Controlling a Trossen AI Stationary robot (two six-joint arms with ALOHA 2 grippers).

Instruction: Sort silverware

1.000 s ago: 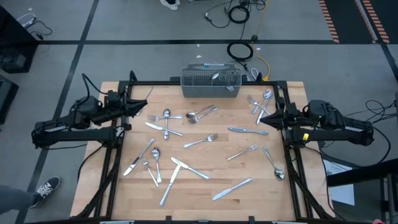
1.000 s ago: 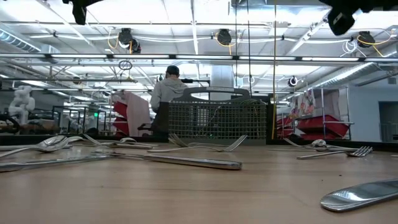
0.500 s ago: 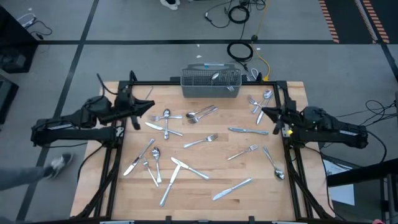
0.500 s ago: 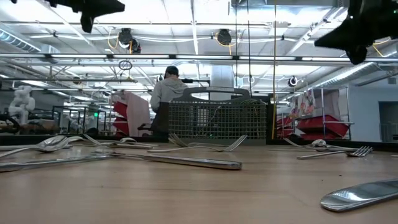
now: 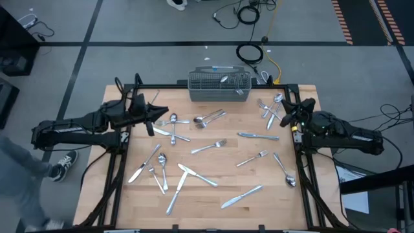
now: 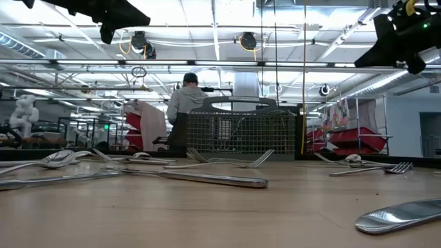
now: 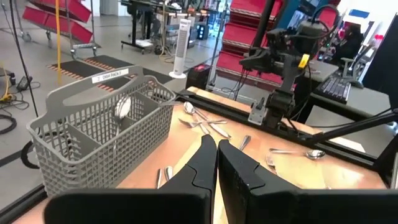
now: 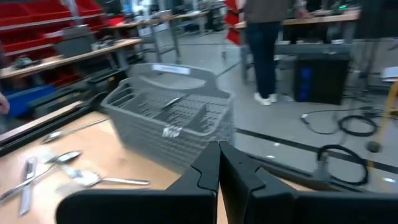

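Your left arm has swung inward, and your right toward the table's far edge. The silverware (image 5: 208,147) lies scattered across your table (image 5: 207,200). Left gripper (image 5: 158,114) and right gripper (image 5: 289,114) hover, jaws closed, empty.

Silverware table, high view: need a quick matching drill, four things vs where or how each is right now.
Things:
1. mesh basket
2. left tool
3. right tool
4. knife

Places or states:
A. lying near the table's front edge, right of centre
B. shut, empty, over the table's left side near a spoon
C. standing at the middle of the table's far edge, some utensils inside
D. shut, empty, over the table's right edge beside a cluster of forks and spoons

Pairs: 1-C, 2-B, 3-D, 4-A
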